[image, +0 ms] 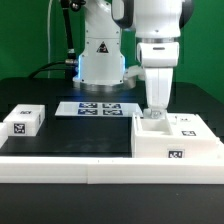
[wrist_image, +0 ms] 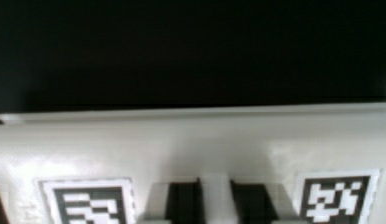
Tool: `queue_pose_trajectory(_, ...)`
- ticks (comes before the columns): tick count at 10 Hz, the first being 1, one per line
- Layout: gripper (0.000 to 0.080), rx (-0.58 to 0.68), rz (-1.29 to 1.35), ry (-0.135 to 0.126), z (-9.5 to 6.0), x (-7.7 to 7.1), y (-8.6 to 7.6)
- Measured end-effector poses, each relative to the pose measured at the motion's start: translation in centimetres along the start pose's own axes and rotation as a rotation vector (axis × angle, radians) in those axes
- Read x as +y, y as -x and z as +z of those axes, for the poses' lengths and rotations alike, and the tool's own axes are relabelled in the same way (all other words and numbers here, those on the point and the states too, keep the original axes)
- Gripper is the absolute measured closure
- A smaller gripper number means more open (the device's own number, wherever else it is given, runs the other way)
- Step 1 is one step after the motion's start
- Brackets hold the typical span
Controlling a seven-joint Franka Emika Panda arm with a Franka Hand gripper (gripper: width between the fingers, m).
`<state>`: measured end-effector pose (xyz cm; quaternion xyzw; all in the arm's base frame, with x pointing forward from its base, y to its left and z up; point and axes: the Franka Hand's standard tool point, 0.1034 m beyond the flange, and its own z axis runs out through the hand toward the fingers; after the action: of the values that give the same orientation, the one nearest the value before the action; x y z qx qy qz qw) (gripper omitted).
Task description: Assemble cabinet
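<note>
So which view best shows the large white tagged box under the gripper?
The exterior view: the whole large white box appears, gripper at its top. The wrist view shows only a blurred close-up with two tags.

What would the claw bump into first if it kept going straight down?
Most likely the white cabinet box directly under the claw. It seems nearly touching the box's top edge, though depth is unclear.
</note>
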<state>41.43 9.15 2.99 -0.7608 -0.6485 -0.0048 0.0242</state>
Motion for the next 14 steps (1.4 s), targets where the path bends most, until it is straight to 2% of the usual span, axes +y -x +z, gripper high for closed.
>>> queue_pose_trajectory(2, 0.0729, -0.021, -0.001, 0.011, -2.0, 0.6, 0.4)
queue_pose_trajectory(4, 0.0729, -0.033, 0.006, 0.015, -3.1, 1.1, 1.0)
queue_pose_trajectory(7, 0.0729, -0.03, 0.017, 0.016, -3.1, 2.2, 1.8)
queue_pose_trajectory(11, 0.0729, -0.025, 0.025, 0.014, -2.8, 3.7, 1.5)
queue_pose_trajectory(14, 0.0729, -0.027, 0.027, 0.004, -2.6, 3.7, 1.3)
